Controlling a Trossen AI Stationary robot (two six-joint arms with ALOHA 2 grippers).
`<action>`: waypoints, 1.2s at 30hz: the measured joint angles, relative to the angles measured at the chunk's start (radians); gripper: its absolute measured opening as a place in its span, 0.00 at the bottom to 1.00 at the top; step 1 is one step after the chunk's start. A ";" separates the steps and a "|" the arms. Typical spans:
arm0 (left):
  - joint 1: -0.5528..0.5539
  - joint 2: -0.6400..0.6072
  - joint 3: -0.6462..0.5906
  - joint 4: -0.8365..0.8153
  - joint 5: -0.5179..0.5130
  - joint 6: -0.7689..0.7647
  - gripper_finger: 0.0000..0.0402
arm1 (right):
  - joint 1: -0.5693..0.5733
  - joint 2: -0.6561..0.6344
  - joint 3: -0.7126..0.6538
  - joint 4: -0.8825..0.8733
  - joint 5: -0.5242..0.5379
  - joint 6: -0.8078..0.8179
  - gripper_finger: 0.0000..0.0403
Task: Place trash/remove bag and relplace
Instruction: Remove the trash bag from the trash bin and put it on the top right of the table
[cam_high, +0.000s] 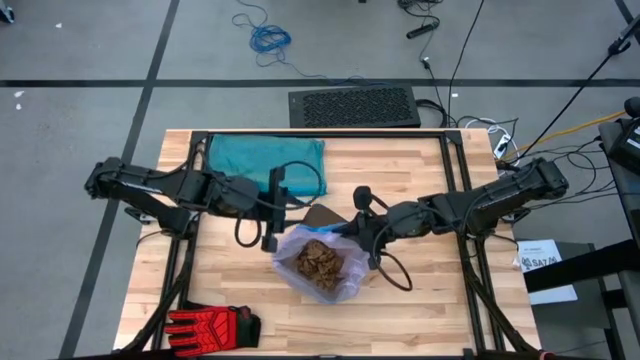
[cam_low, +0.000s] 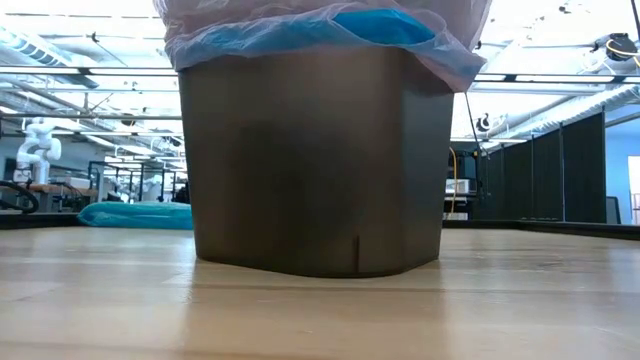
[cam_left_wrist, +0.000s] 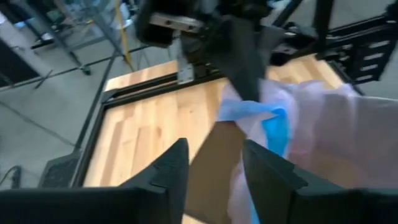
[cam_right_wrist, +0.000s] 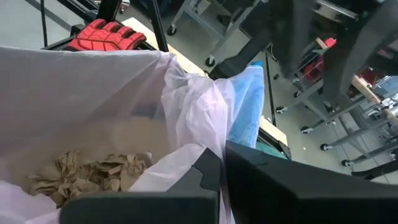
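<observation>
Wooden table (cam_high: 420, 310), industrial room behind

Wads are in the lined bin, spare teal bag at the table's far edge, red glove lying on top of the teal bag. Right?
Not quite. The red glove lies on bare wood at the table's near-left corner, well apart from the teal bag, as the high view shows. The wads in the lined bin and the bag's place are right.

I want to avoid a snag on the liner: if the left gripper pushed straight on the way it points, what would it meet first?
Probably the bin's brown wall, right beyond the open left gripper, then the bag and its blue rim. Depth is hard to judge, but the right gripper lies farther on.
</observation>
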 joint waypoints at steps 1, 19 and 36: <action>-0.004 0.002 0.000 -0.001 0.017 0.006 0.40 | 0.000 0.000 0.000 0.003 0.000 0.000 0.00; -0.022 0.044 0.000 0.059 0.040 0.019 0.40 | -0.001 0.001 0.000 0.027 0.000 0.001 0.00; -0.031 0.046 0.035 0.054 -0.067 0.063 0.00 | -0.001 0.001 0.000 -0.017 0.000 0.036 0.00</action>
